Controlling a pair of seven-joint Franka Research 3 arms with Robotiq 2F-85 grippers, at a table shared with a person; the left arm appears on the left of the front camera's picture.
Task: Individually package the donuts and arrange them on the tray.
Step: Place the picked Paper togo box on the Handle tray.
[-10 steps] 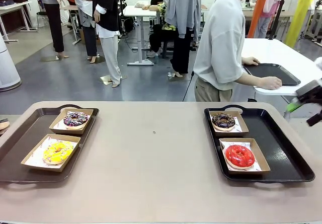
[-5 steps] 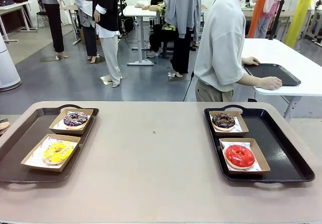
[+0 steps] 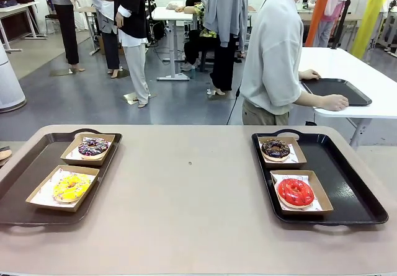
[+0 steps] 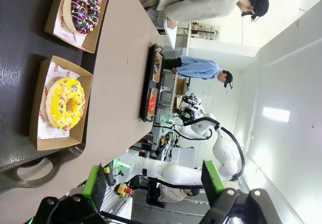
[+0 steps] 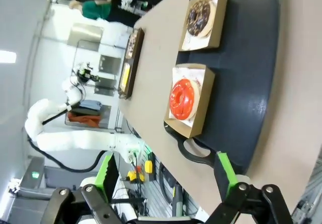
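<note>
Four donuts lie in open cardboard boxes on two black trays. The left tray (image 3: 25, 183) holds the yellow-glazed donut (image 3: 71, 187) (image 4: 65, 103) and the chocolate donut with sprinkles (image 3: 93, 146) (image 4: 83, 8). On the right tray (image 3: 347, 183) are the glossy red donut (image 3: 295, 191) (image 5: 182, 99) and the dark chocolate donut (image 3: 275, 149) (image 5: 198, 17). My left gripper (image 4: 153, 181) is open and empty, well back from the left tray (image 4: 15, 83). My right gripper (image 5: 166, 173) is also open and empty, held off the near end of the right tray (image 5: 251, 83).
The tan table (image 3: 186, 189) lies bare between the two trays. A person (image 3: 273, 53) stands beyond the far edge, turned away, hands on another black tray (image 3: 338, 90) on a white table.
One second ago my right gripper showed at the right edge of the front view; it has since drawn out of that picture. The donuts and trays have not moved.
</note>
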